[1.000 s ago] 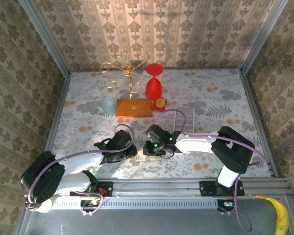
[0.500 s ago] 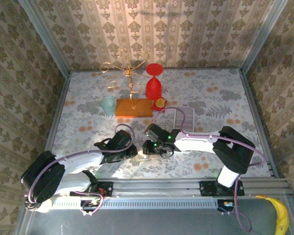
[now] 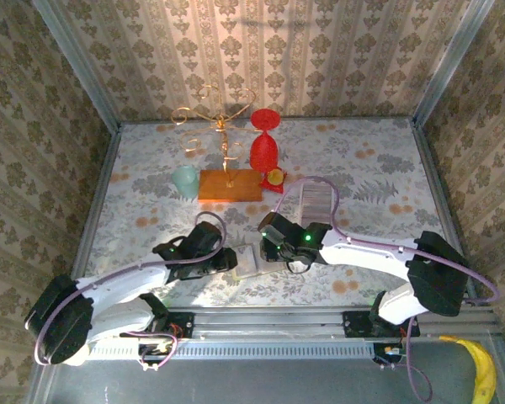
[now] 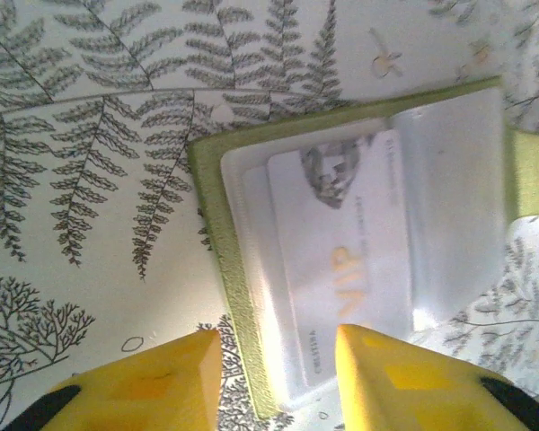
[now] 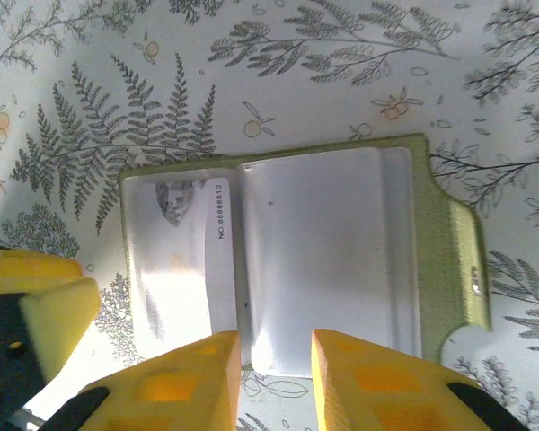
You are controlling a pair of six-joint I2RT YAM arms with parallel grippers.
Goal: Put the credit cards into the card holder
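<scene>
The green card holder (image 3: 249,262) lies open and flat on the table between my two grippers. A whitish-grey credit card (image 4: 341,260) marked VIP sits in its clear left sleeve; the same card (image 5: 175,260) has one long edge sticking out of the sleeve beside the middle fold. My left gripper (image 4: 274,359) is open, its jaws straddling the holder's green edge (image 4: 217,233) from above without pinching it. My right gripper (image 5: 271,350) is open by a narrow gap over the near edge of the empty clear sleeve (image 5: 328,260). In the top view, my left gripper (image 3: 225,259) and right gripper (image 3: 275,250) flank the holder.
At the back stand an orange board with a gold wire stand (image 3: 227,183), a red goblet-shaped thing (image 3: 264,145) and a pale green cup (image 3: 185,180). A pale rectangular thing (image 3: 316,199) lies behind the right arm. Metal rails edge the table.
My left gripper has opened and let go of the holder. My right arm has drawn back to the right, so the holder now shows between the grippers.
</scene>
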